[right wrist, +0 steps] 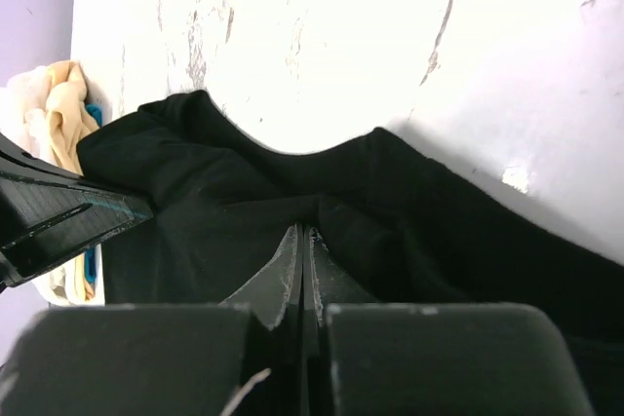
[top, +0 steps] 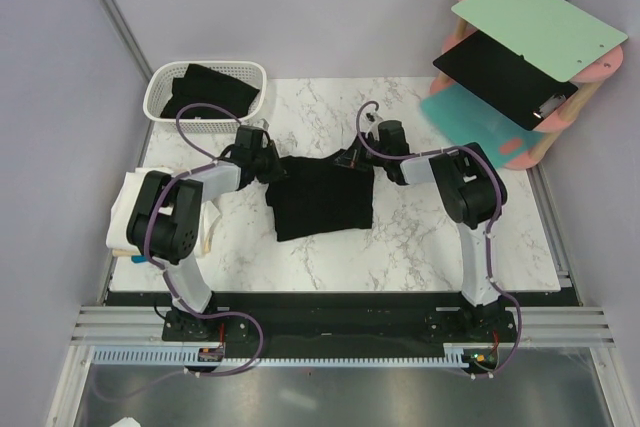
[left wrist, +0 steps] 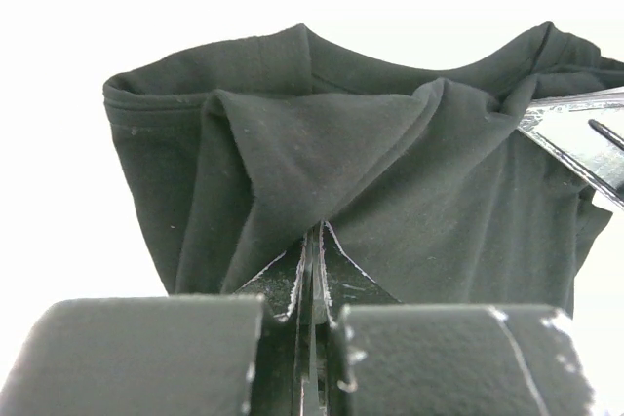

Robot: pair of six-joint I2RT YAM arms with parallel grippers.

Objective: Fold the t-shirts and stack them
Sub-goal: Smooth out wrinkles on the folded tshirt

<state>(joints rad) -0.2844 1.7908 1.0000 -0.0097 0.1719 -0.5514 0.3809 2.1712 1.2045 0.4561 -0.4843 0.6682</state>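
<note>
A black t-shirt [top: 322,202] lies partly folded in the middle of the marble table [top: 400,247]. My left gripper [top: 274,169] is shut on its upper left edge, and my right gripper [top: 353,159] is shut on its upper right edge. In the left wrist view the cloth [left wrist: 390,163] rises in a pinched fold from my left gripper [left wrist: 314,233]. In the right wrist view the same shirt [right wrist: 224,211] is pinched by my right gripper [right wrist: 305,233]. White and cream t-shirts [top: 122,219] lie piled at the table's left edge. More black t-shirts [top: 212,87] fill the basket.
The white lattice basket [top: 160,97] stands at the back left. A pink rack [top: 540,147] at the back right holds a green board [top: 540,22], a black board [top: 500,77] and a teal one [top: 470,117]. Grey walls close in the sides.
</note>
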